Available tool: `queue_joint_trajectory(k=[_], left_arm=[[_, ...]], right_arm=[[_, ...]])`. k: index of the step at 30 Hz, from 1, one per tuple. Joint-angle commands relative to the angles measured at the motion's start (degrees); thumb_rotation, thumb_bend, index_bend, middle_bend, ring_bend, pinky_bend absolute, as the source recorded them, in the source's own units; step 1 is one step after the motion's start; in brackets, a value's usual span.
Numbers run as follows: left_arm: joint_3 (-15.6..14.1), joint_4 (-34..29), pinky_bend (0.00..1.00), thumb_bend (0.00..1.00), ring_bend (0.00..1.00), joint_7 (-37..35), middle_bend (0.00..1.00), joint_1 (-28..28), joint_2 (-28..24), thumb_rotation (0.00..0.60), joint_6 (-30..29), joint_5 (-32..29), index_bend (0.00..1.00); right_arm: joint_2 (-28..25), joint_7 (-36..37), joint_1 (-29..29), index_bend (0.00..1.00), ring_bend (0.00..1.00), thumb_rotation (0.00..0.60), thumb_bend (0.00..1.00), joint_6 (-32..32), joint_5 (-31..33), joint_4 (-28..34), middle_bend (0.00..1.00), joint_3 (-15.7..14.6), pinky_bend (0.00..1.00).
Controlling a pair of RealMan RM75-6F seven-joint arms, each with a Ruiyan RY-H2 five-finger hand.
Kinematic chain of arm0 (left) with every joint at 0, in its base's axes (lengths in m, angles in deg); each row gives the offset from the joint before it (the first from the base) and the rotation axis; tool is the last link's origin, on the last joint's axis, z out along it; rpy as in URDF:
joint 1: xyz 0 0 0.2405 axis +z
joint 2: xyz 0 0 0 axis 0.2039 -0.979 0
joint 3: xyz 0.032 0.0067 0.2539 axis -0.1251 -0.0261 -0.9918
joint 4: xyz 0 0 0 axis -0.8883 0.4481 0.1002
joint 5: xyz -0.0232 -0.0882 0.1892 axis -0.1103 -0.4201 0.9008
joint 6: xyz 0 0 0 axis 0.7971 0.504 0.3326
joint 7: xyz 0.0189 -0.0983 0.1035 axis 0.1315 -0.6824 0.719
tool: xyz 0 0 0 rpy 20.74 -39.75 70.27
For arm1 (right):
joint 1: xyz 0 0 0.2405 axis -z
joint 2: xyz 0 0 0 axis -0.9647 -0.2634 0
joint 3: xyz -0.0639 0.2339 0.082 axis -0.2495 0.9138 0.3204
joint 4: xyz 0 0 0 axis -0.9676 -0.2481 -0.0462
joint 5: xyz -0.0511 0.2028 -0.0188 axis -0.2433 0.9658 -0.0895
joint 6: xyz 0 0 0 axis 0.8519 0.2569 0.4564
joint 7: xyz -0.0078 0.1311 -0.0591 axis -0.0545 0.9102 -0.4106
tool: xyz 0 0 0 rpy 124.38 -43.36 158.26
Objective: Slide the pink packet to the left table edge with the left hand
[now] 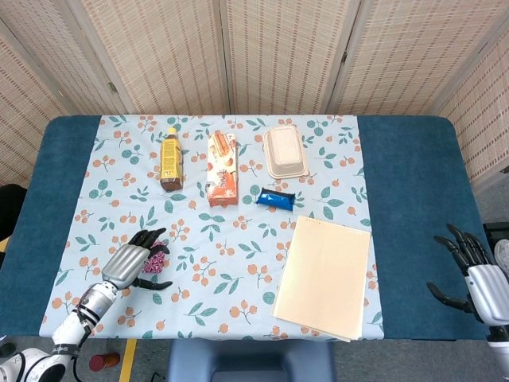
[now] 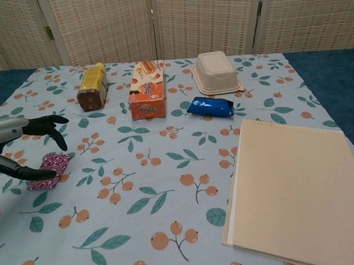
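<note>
We hold our left hand (image 1: 131,263) spread above the pink packet (image 2: 48,171) near the cloth's left side, gripping nothing; our right hand (image 1: 471,274) hangs unclenched off the right edge.

A blue table (image 1: 413,175) carries a floral tablecloth (image 1: 238,239) spread directly across its middle.

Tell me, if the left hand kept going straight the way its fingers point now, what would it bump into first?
Probably the pink packet: the left hand hangs right over it with fingers apart, pointing up the table and rightward. Past that, only bare flowered tablecloth lies close; height above the packet is unclear.
</note>
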Motion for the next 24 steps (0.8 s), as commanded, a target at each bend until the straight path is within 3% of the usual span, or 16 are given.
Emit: queue_joint_trajectory(k=[1,11,24], left_arm=[[-0.26,1.70,0.00,0.17,0.00,0.26,0.00,-0.28,1.26,0.307,0.39,-0.91,0.32],[-1.69,6.24,0.00,0.17,0.00,0.14,0.00,0.86,4.34,0.305,-1.55,-1.32,0.33],[-1.95,9.03,0.00,0.17,0.00,2.25,0.00,-0.01,7.11,0.308,0.28,-3.59,0.33]], right_arm=[[0.05,0.01,0.02,0.15,0.00,0.600,0.28,0.01,-0.01,-0.05,0.05,-0.03,0.00],[0.18,-0.14,-0.03,0.15,0.00,0.600,0.28,-0.14,-0.09,-0.04,0.05,-0.11,0.00],[0.29,-0.33,-0.09,0.15,0.00,0.600,0.28,-0.41,0.09,-0.01,0.05,-0.14,0.00]])
